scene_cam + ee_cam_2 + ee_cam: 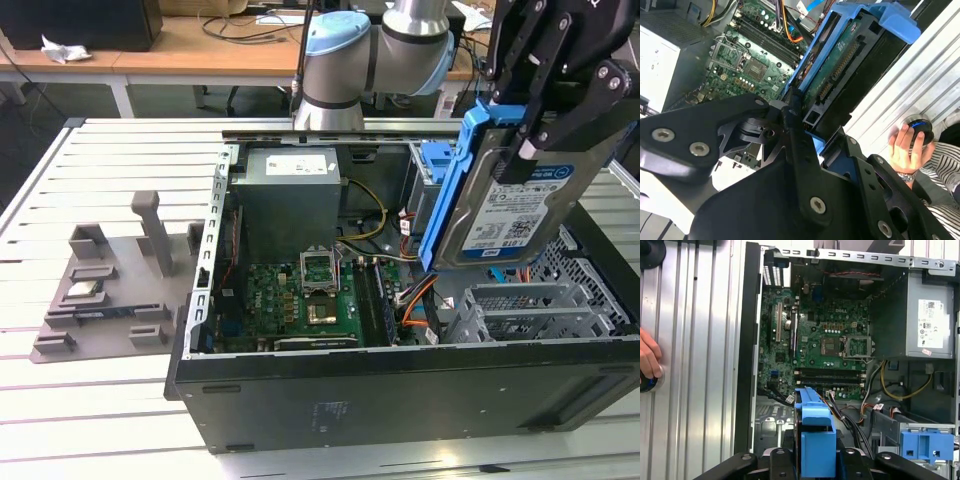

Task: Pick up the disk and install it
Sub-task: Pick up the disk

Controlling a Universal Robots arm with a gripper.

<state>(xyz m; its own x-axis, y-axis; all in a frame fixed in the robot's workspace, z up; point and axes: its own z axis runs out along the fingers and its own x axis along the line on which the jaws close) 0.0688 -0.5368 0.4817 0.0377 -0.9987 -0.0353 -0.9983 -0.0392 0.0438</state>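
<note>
Exterior view: gripper [538, 140] clamps the disk [510, 215], tilted, in air at 2 o'clock from the motherboard [300, 300], above the cage [540, 310]. I judge it wants levelling and squaring with the cage, slowly.

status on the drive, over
Hand shut on flat silver metal hard drive in blue plastic bracket. Held tilted above open black computer case, not installed. Orange cables beneath.

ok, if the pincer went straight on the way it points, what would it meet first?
Likely the metal drive cage inside the case, or the orange cables beside it; the disk held in the pincer would touch first. Depth is unclear.
</note>
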